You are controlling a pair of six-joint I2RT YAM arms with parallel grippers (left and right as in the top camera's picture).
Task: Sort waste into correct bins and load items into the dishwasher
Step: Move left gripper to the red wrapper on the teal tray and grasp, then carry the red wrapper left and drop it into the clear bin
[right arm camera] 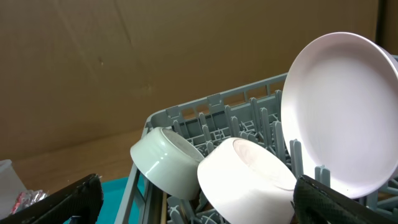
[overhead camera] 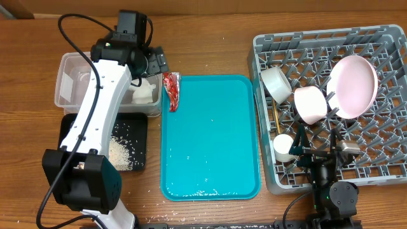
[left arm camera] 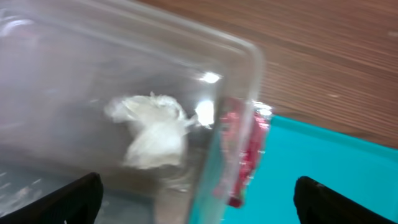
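Note:
The crumpled white napkin lies in the clear tub, and it shows in the left wrist view. The red wrapper lies on the teal tray's left edge, just outside the tub. Rice lies in the black tray. My left gripper is open and empty above the tub's right end. The grey rack holds the plate, pink bowl, white bowl, cup and chopsticks. My right gripper is open and empty at the rack's front.
The teal serving tray lies between the bins and the rack, with only the red wrapper on it. In the right wrist view the plate stands upright with both bowls tilted beside it. Bare wood table lies behind.

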